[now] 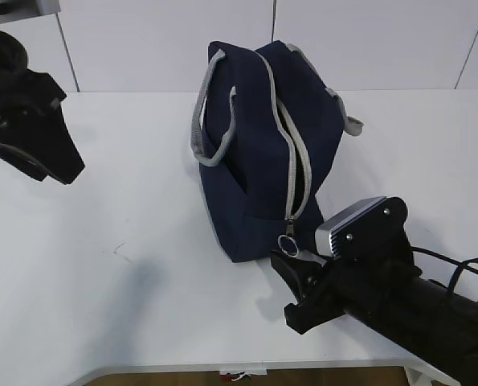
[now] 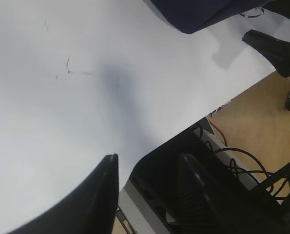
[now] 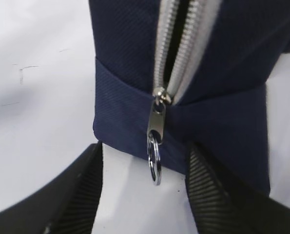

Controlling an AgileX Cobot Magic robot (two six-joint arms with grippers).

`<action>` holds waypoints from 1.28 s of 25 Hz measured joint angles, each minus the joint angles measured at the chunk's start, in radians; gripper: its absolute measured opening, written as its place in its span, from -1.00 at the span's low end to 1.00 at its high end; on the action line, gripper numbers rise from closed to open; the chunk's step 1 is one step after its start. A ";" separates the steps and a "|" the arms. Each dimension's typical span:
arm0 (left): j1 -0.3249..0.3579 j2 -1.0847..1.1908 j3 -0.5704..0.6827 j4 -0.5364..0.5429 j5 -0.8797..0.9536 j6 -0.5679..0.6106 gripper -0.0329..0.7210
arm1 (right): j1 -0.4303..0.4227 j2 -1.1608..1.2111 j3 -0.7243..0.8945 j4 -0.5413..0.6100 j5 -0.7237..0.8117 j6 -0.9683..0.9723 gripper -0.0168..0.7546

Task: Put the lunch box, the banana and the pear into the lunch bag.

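Observation:
The navy lunch bag (image 1: 263, 145) stands mid-table, its grey zipper (image 1: 296, 153) parted along the top and dark inside. The zipper pull with a metal ring (image 3: 155, 156) hangs at the bag's near end. My right gripper (image 3: 144, 148) is open just in front of that end, and the ring dangles between its fingers without touching either. In the exterior view the right gripper (image 1: 291, 264) sits low on the table below the ring (image 1: 288, 241). My left gripper (image 1: 62, 165) hovers open and holds nothing at far left, above the table's front edge (image 2: 149, 158). Lunch box, banana and pear are out of view.
Two grey handles (image 1: 210, 121) stick up from the bag's left and right sides. The white table (image 1: 126, 265) has faint scratch marks (image 2: 69, 68). Beyond its front edge are a wooden floor and cables (image 2: 242, 161). The bag's corner (image 2: 198, 12) and the right gripper's finger (image 2: 269, 46) show in the left wrist view.

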State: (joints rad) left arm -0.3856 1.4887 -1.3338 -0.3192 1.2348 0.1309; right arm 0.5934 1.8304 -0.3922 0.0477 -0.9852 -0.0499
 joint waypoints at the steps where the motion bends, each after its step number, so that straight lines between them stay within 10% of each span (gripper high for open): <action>1: 0.000 0.000 0.000 0.000 0.000 0.000 -0.10 | 0.000 0.000 0.000 0.000 0.000 0.001 0.17; 24: 0.000 0.000 0.000 0.000 0.000 0.000 -0.23 | 0.000 0.001 -0.046 0.000 0.135 0.050 -0.27; 32: 0.000 0.000 0.000 0.000 0.000 0.000 -0.24 | 0.000 0.001 -0.046 0.031 0.133 0.097 -0.79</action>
State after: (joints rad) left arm -0.3856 1.4887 -1.3338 -0.3192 1.2348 0.1309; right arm 0.5934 1.8319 -0.4378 0.0787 -0.8518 0.0471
